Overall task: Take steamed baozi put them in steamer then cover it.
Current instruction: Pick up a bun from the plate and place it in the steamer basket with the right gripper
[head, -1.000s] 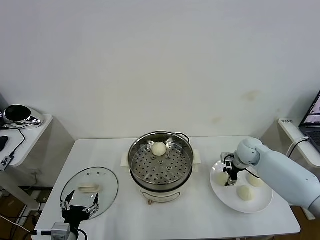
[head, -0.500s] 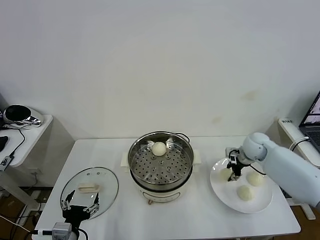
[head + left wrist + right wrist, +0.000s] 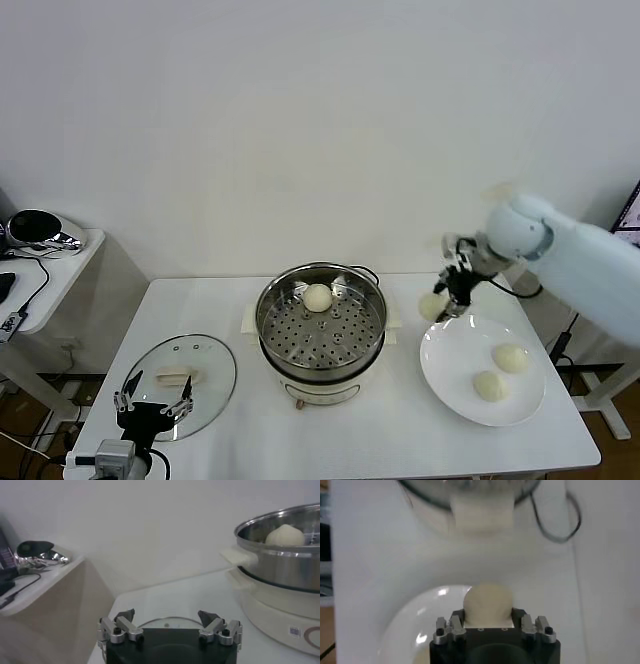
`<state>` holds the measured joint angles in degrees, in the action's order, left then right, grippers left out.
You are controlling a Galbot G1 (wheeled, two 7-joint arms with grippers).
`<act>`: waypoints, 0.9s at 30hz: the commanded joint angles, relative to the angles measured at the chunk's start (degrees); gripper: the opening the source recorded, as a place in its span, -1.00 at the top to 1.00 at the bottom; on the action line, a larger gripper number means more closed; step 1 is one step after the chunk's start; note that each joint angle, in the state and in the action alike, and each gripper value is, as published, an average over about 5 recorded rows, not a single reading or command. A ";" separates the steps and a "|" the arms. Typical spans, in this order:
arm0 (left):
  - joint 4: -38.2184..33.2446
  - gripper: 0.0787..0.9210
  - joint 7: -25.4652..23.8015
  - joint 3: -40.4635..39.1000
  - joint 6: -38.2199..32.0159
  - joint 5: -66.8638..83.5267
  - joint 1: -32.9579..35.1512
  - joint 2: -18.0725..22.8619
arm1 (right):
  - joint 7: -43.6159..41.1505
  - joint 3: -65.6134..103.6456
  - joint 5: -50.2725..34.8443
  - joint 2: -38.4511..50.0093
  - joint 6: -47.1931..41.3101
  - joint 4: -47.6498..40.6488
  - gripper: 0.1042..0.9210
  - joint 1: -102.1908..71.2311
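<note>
The white worktop (image 3: 400, 440) carries the steamer (image 3: 321, 330) at its middle, toward the back edge, uncovered, with one baozi (image 3: 318, 297) already on the perforated tray at the far side. The glass cover (image 3: 180, 385) lies flat near the front-left corner. The white plate (image 3: 450, 385) sits toward the right edge, two buns (image 3: 500, 372) on it.

The right gripper (image 3: 445, 296) is clenched on a third bun (image 3: 433, 305), held in the air above the plate's back-left rim. In the right wrist view the bun (image 3: 487, 604) sits between the fingers with the steamer's side handle (image 3: 481, 514) straight ahead beyond it. So the pot lies to the gripper's left, near, with its rim between bun and tray; as I judge it, the carry must clear that rim, and the open tray space toward the front is the nearer landing.

The left gripper (image 3: 150, 412) hangs idle at the front-left corner, over the cover's near edge, fingers spread.
</note>
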<state>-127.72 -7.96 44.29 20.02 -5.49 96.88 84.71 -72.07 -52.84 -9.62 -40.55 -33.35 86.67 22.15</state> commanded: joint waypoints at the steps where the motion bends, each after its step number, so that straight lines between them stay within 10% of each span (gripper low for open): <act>1: -1.44 -0.77 -0.06 0.27 0.07 -0.04 0.16 -0.17 | -1.23 -12.94 -12.61 -11.99 -5.05 0.60 -0.16 16.94; 27: -1.53 -0.77 0.10 0.50 0.48 1.94 0.17 -0.37 | 2.31 -18.92 -10.70 -43.17 -6.14 -22.19 -0.17 7.25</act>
<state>-129.27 -7.88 44.72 20.46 -3.84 97.05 84.32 -70.61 -70.55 -21.02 -74.69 -39.02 71.75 32.42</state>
